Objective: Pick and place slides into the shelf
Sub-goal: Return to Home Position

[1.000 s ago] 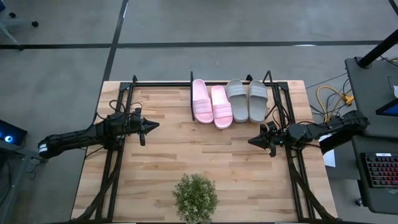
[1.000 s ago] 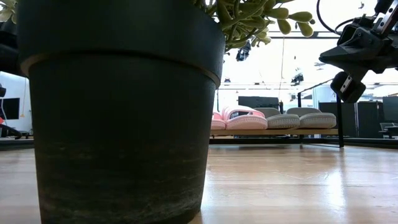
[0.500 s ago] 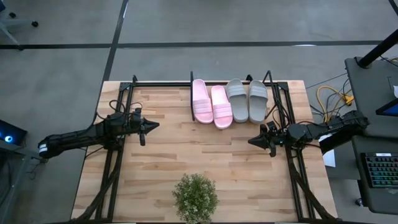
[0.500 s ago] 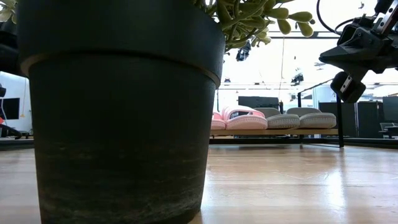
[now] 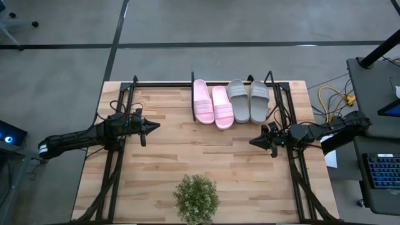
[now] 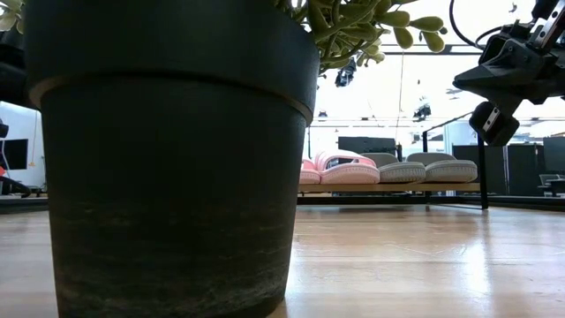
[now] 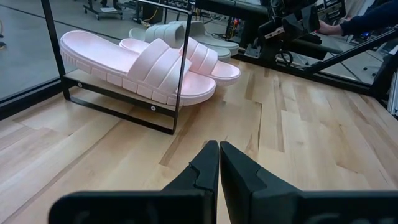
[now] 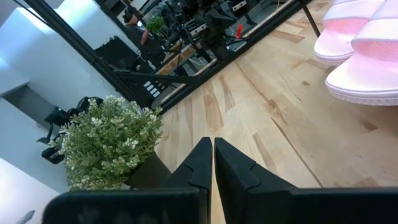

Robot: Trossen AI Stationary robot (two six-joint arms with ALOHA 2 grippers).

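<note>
Four slides are sitting side by side on the shelf, folks: the pale pink pair is filling its left half and the light grey pair its right half, with one pink slide poking a little farther past the shelf's front edge than its neighbours. I'm reading that board as full, so the placing part of the job is looking done. These slides are looking soft, light and springy, likely to flex and not slip, and if one needed nudging I'd be pinching the wide strap or the thick sole edge. The left gripper is hovering over the table well off the shelf's left end, fingers pressed together on nothing. The right gripper is hanging just in front of the shelf's right end, fingers likewise closed and empty. Well in front of the shelf, a potted plant is standing at the table's near edge, its dark pot holding only the greenery.
</note>
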